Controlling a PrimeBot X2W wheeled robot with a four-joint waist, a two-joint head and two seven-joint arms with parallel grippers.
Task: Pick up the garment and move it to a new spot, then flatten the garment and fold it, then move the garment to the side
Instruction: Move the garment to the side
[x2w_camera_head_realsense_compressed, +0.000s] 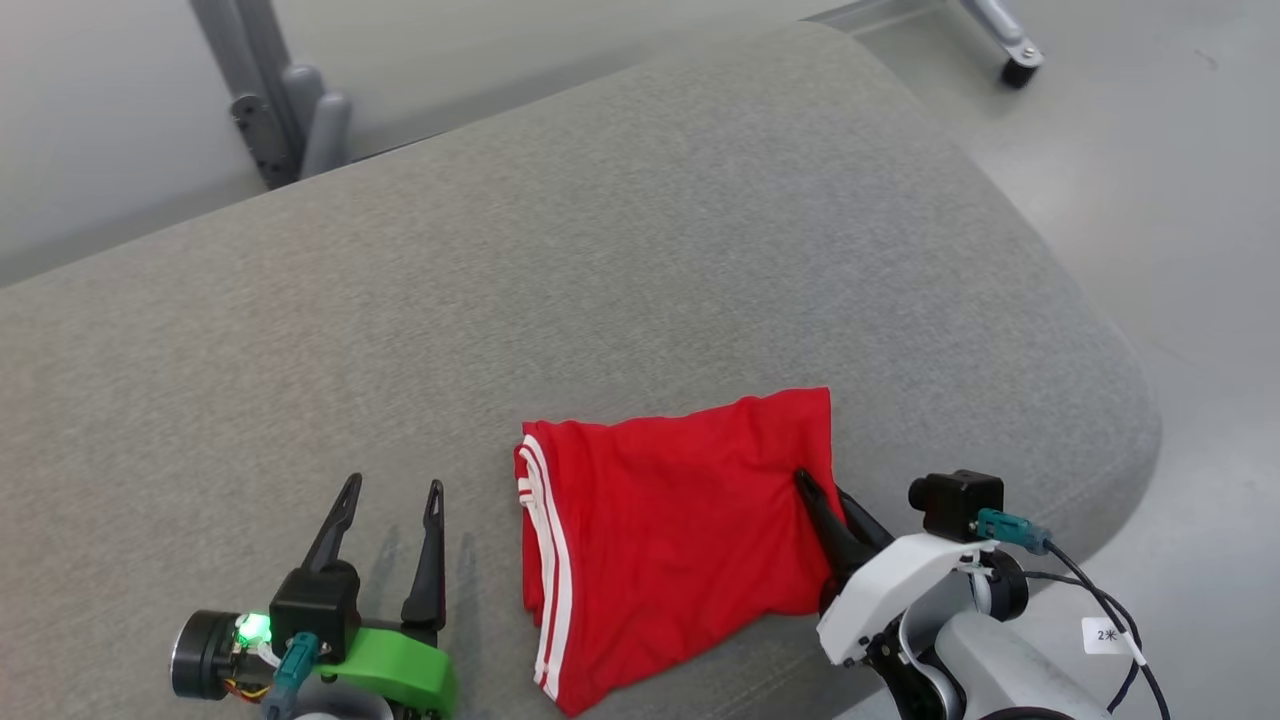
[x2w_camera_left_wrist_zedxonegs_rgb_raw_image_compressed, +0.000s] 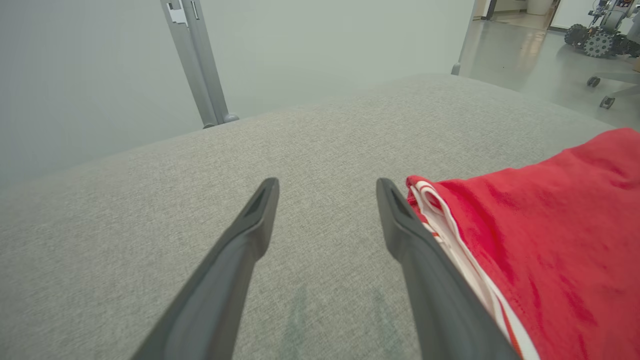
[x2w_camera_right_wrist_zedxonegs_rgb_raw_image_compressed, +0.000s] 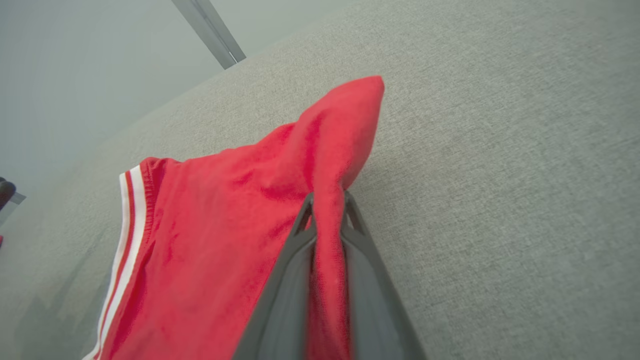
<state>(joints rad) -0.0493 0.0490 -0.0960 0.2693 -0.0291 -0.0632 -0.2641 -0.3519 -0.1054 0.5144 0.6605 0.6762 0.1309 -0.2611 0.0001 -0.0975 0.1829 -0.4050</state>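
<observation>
Head view: right hand (x2w_camera_head_realsense_compressed: 822, 488) pinches red garment (x2w_camera_head_realsense_compressed: 680, 520) on grey cushion (x2w_camera_head_realsense_compressed: 600, 250); left hand (x2w_camera_head_realsense_compressed: 392, 485) spread.

Bright, even light; faint shadows

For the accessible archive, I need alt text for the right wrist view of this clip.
The right tool is shut on a pinched-up fold of the red garment. The garment, with white stripes at one edge, lies on a grey fabric cushion.

left claw (x2w_camera_left_wrist_zedxonegs_rgb_raw_image_compressed: 326, 185): spread wide, empty | garment (x2w_camera_left_wrist_zedxonegs_rgb_raw_image_compressed: 550, 240): red, pinched between right fingers | cushion (x2w_camera_left_wrist_zedxonegs_rgb_raw_image_compressed: 150, 210): grey
</observation>
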